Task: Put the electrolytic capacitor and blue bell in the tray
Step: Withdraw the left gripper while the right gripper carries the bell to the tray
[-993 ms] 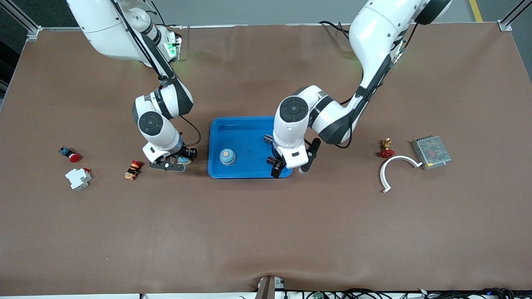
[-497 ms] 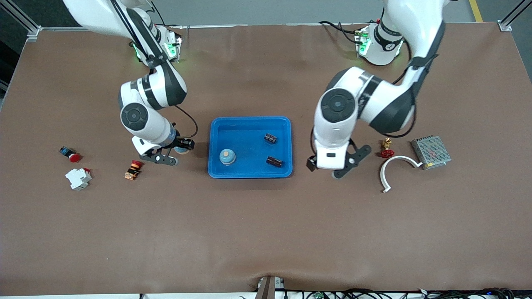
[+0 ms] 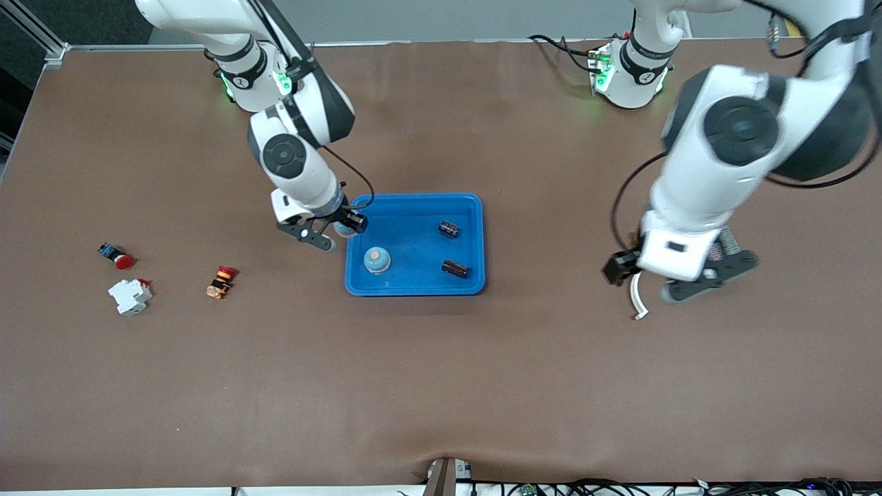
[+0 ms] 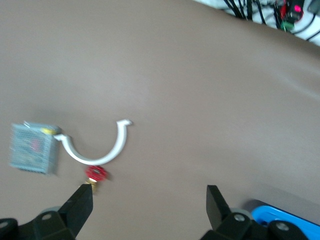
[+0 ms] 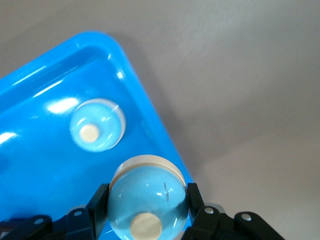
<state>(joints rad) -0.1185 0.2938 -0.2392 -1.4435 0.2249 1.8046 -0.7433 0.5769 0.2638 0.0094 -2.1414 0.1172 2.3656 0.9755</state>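
The blue tray [image 3: 413, 288] sits mid-table. In it lie one blue bell [image 3: 377, 260] and two dark electrolytic capacitors [image 3: 448, 229] [image 3: 455, 269]. My right gripper [image 3: 329, 238] is shut on a second blue bell [image 3: 342, 229] and holds it over the tray's rim at the right arm's end. In the right wrist view, this bell [image 5: 147, 197] sits between the fingers of the right gripper [image 5: 147, 205], above the tray rim [image 5: 150, 130], with the other bell [image 5: 97, 125] inside. My left gripper [image 3: 710, 277] is open and empty over the table.
Below the left gripper [image 4: 147, 202] lie a white curved clip [image 4: 100, 150], a red valve [image 4: 95, 173] and a mesh power supply [image 4: 32, 148]. A red push button [image 3: 118, 258], a white breaker [image 3: 129, 296] and an orange switch [image 3: 220, 281] lie toward the right arm's end.
My left gripper left a capacitor in the tray and swung away toward its own end of the table. My right gripper carried its blue bell from the table to the tray's rim.
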